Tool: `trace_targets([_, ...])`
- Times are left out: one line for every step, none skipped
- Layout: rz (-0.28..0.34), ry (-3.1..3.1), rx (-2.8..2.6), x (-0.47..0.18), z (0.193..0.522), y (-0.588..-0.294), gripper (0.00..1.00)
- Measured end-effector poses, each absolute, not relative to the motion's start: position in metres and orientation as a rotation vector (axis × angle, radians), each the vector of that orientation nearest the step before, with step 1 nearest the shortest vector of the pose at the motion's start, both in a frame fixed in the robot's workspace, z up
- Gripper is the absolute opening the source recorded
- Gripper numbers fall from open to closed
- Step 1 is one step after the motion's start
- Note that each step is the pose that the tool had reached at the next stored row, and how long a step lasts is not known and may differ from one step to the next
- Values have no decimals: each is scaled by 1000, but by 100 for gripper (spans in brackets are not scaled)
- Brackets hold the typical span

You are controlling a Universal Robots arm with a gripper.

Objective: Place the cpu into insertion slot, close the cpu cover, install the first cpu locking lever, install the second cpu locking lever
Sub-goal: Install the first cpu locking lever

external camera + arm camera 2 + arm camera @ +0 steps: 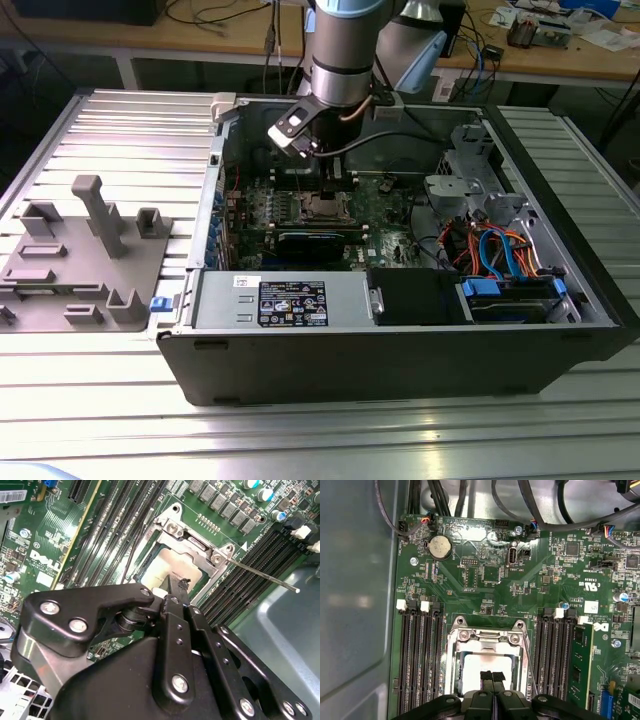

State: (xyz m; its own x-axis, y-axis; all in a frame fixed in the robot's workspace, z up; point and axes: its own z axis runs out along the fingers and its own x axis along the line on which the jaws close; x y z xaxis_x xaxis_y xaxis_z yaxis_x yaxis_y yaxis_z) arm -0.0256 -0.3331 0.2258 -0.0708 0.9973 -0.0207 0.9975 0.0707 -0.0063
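cpu (pixel 476 666) seated in socket, pale silver top facing up, flat. In both wrist views its near edge is covered by the gripper tips; the rest of the lid is visible (pixel 172 571).

cpu cover (pixel 451 652): silver frame lying around the cpu, chip visible thru its centre window. Looks down and level w/ the socket (screw heads at the frame corners visible in the second wrist view (pixel 196 542)).

Locking lever (pixel 260 575): thin wire rod running out from a socket corner, over the RAM slots (pixel 250 580), free end apart from the socket. First wrist view has a thin rod (pixel 530 666) alongside the frame, btwn frame and the neighbouring slot bank.

Gripper (pixel 492 676): fingers pressed together, no gap btwn them, nothing seen clamped. Tips directly over the cpu, at the edge nearest the gripper body (pixel 175 586). Contact w/ the lid: can't tell.

Motherboard (pixel 485 575) green, RAM slots (pixel 417 655) on both sides of the socket.

Exterior view: arm (pixel 345 50) comes down into the open PC case (pixel 400 350), above the socket (pixel 325 207) at mid-board. Case lies on a slatted table (pixel 120 130); grey fixture (pixel 90 250) on the table toward the exterior view's left, well apart from the case interior.
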Motion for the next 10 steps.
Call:
trace_targets([-30,2290,2133,-26,227,-333,11])
trace_targets([-31,2290,2133,-26,227,-333,11])
trace_targets([-32,2289,2133,-26,228,-333,11])
trace_targets([-33,2289,2132,-26,229,-333,11])
trace_targets([-34,2289,2132,-26,230,-333,11])
trace_targets([-35,2288,2131,-26,231,-333,11])
trace_targets([-36,2288,2131,-26,232,-333,11])
trace_targets([-36,2287,2131,-26,233,-333,11])
trace_targets([-37,2287,2131,-26,233,-333,11])
trace_targets([-37,2287,2131,-26,233,-333,11])
